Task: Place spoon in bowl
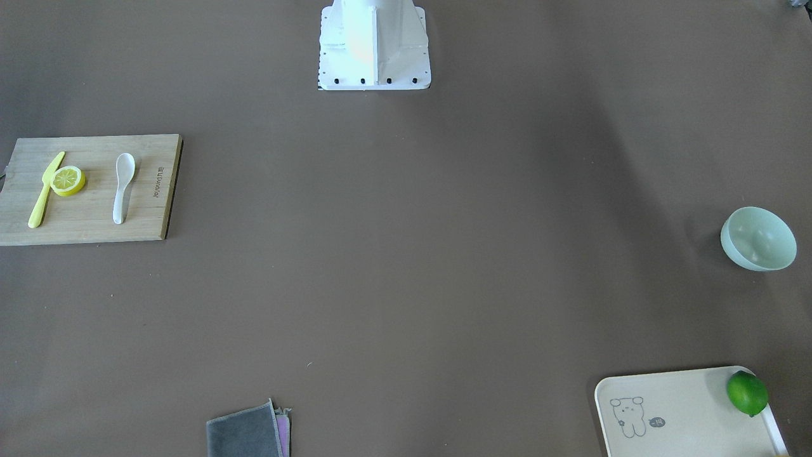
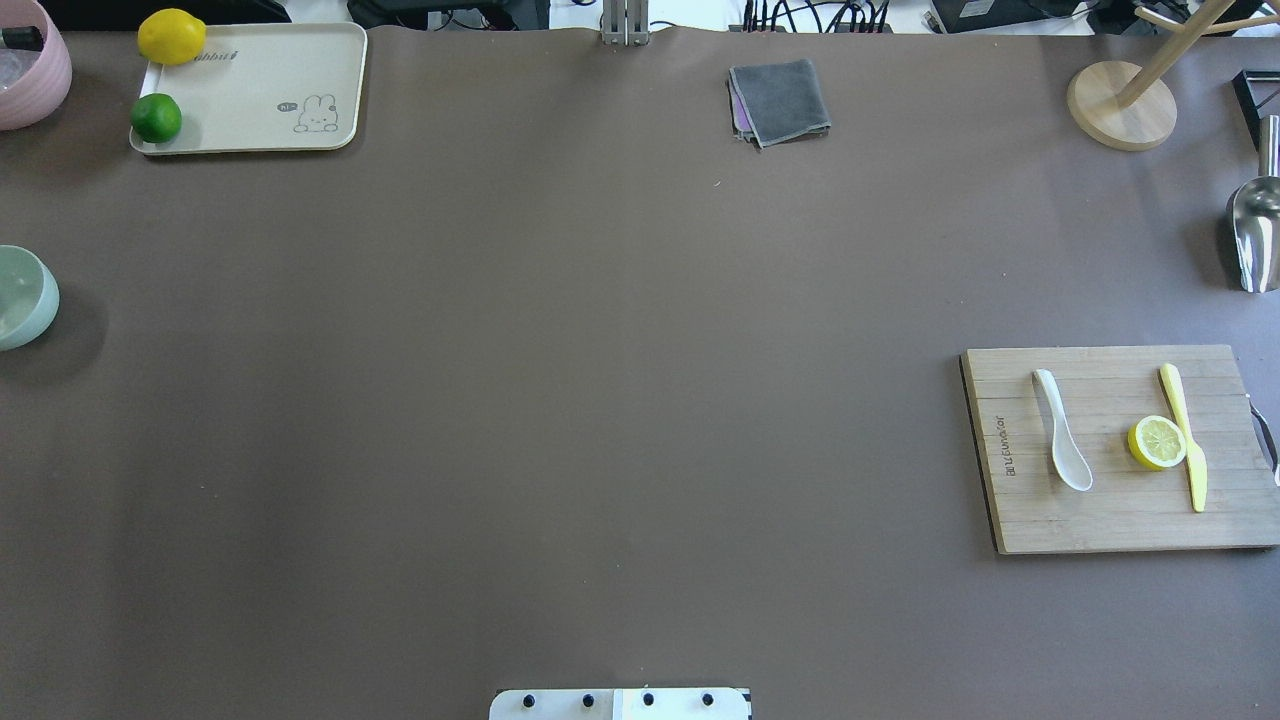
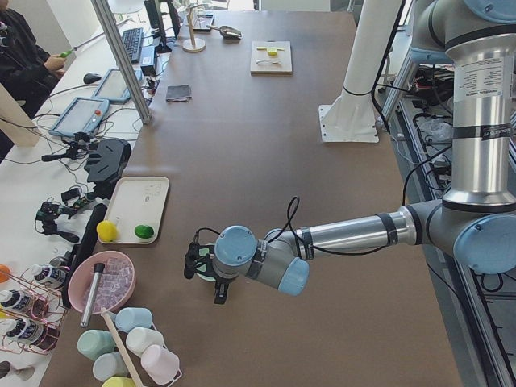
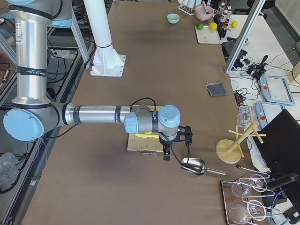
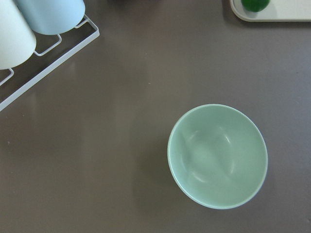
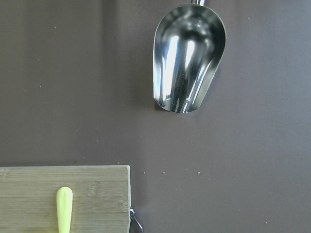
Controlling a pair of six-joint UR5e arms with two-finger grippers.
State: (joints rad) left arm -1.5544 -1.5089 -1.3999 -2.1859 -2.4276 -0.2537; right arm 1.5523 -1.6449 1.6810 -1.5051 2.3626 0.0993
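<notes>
The white spoon (image 2: 1062,430) lies on a wooden cutting board (image 2: 1100,520) at the table's right; it also shows in the front view (image 1: 124,187). The mint-green bowl (image 2: 20,297) stands empty at the far left edge and shows in the left wrist view (image 5: 217,155). My left gripper (image 3: 193,264) hangs over the bowl and shows only in the left side view. My right gripper (image 4: 187,136) hovers past the board's outer edge and shows in the right side view. Both are open.
A lemon slice (image 2: 1157,442) and a yellow knife (image 2: 1185,435) share the board. A metal scoop (image 6: 189,58) lies beyond it. A cream tray (image 2: 250,90) with a lime (image 2: 156,118) sits at the far left, a grey cloth (image 2: 780,100) at the far edge.
</notes>
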